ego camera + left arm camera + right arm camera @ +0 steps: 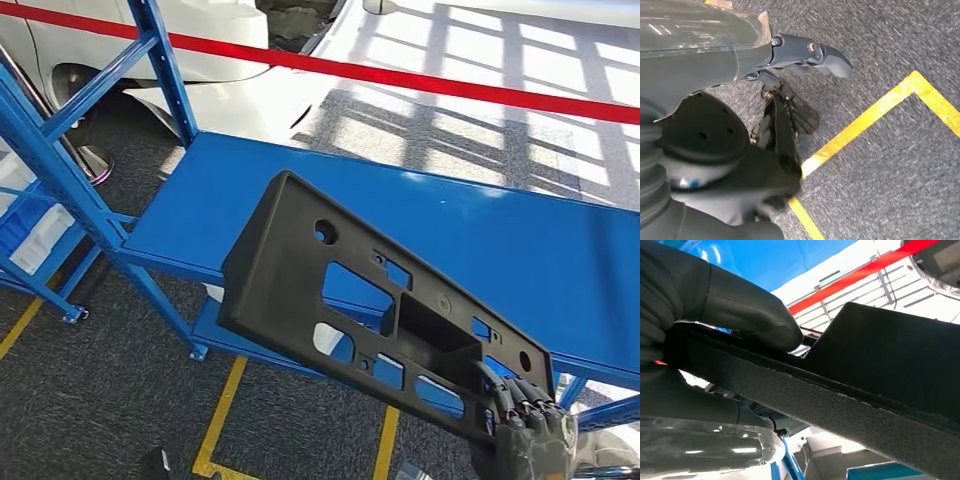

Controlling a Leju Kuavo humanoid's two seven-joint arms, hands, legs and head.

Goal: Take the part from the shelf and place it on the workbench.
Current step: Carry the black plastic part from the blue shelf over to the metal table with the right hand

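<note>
The part (302, 270) is a long black plastic panel with several cut-outs, tilted in the air in front of the blue shelf board (490, 240). My right hand (528, 425) grips it at its near right corner, fingers hooked over the edge. In the right wrist view the thick thumb (749, 305) presses on one face of the part (885, 355) and the rest of the hand lies under it. My left hand (802, 55) hangs over the grey carpet, holding nothing, thumb stretched out.
The shelf's blue uprights (53, 160) stand at the left, with a lower board beneath. A red barrier tape (453, 80) and a white car (226, 40) lie beyond. Yellow lines (223, 415) mark the carpet, also a yellow line (874, 112) below my left hand.
</note>
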